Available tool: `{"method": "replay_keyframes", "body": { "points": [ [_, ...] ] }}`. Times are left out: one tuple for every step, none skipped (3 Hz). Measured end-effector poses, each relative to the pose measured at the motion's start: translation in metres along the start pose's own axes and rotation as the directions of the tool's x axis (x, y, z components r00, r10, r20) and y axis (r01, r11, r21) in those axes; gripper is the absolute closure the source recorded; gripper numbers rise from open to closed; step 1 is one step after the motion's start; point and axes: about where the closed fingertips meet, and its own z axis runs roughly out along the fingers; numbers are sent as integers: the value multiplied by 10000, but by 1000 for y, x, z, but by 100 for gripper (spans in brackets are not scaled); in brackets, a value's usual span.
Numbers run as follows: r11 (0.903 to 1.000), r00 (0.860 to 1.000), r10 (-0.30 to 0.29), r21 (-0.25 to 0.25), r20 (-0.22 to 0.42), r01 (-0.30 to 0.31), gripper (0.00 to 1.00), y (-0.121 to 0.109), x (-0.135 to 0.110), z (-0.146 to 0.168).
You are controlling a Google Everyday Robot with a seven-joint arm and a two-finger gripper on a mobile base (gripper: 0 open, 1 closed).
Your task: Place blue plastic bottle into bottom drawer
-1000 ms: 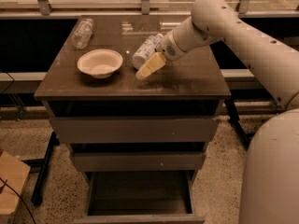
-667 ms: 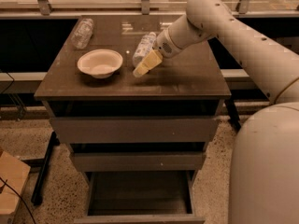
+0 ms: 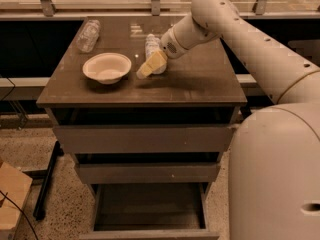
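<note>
The blue plastic bottle (image 3: pixel 151 46) lies on its side on the dark cabinet top (image 3: pixel 200 81), right of the bowl, its length pointing away from me. My gripper (image 3: pixel 149 66) reaches in from the right and sits low over the bottle's near end, hiding that end. The bottle rests on the top, not lifted. The bottom drawer (image 3: pixel 150 233) is pulled open at the foot of the cabinet, with its dark inside showing.
A pale bowl (image 3: pixel 106 67) sits left of the bottle. A smaller clear bottle without a label (image 3: pixel 88 35) lies at the back left corner. Two wider drawers (image 3: pixel 142 139) above the bottom one are closed. A cardboard box (image 3: pixel 10 196) stands on the floor at left.
My gripper has moved a little left onto the bottle's near end. The bottle has turned to point more straight away from me.
</note>
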Motion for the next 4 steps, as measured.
{"method": "replay_keyframes", "body": {
  "points": [
    [9977,9979,651,188,41,-652,0,-2,-4,8],
    [9897,9911,1326,532,121,-1331,18,0,-9,13],
    [9832,9867,1623,831,72,-1623,40,1,-8,12],
    [9801,9862,1650,1145,-144,-1624,63,3,0,4]
  ]
}}
